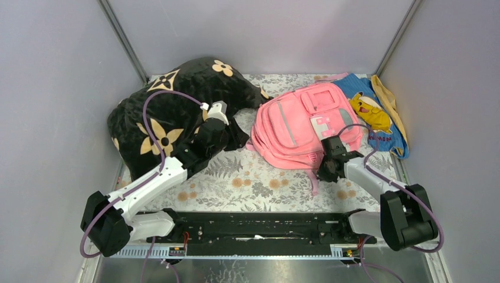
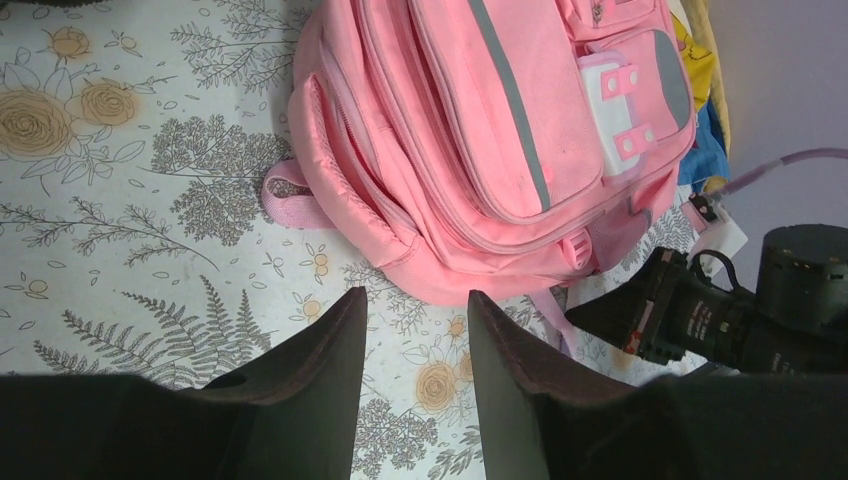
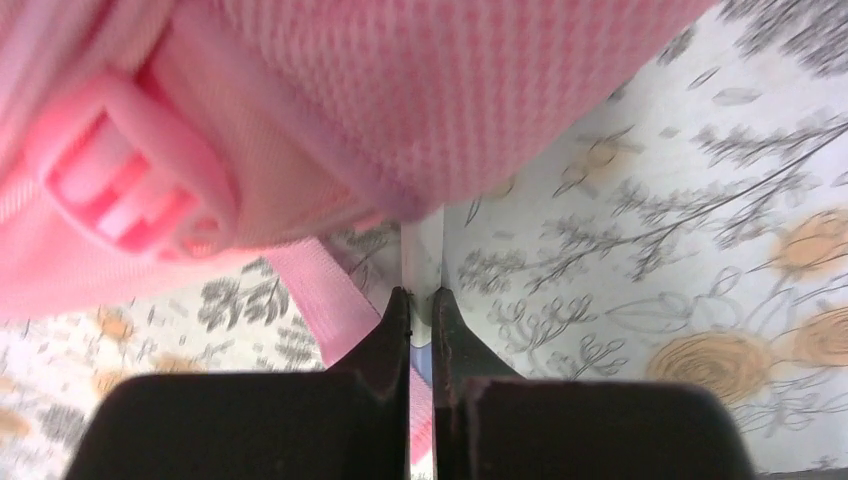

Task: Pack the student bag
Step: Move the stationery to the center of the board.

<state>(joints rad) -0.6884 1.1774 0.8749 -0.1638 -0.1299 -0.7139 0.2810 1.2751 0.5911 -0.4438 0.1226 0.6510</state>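
The student bag (image 1: 298, 130) is a pink backpack lying flat on the floral table cover, front patch up; it also shows in the left wrist view (image 2: 480, 130) and the right wrist view (image 3: 400, 90). My left gripper (image 1: 233, 135) (image 2: 417, 293) is open and empty, well above the cover, its tips a short way from the bag's side edge. My right gripper (image 1: 324, 172) (image 3: 421, 292) is at the bag's near corner, jaws shut on a thin white and blue pen-like stick that lies partly under the bag's edge. A loose pink strap (image 3: 320, 290) lies beside its left finger.
A black pillow with tan flowers (image 1: 171, 112) fills the back left, under my left arm. A blue cloth with a yellow cartoon figure (image 1: 368, 109) and a tan strap (image 1: 389, 103) lie at the back right. Grey walls close in on three sides.
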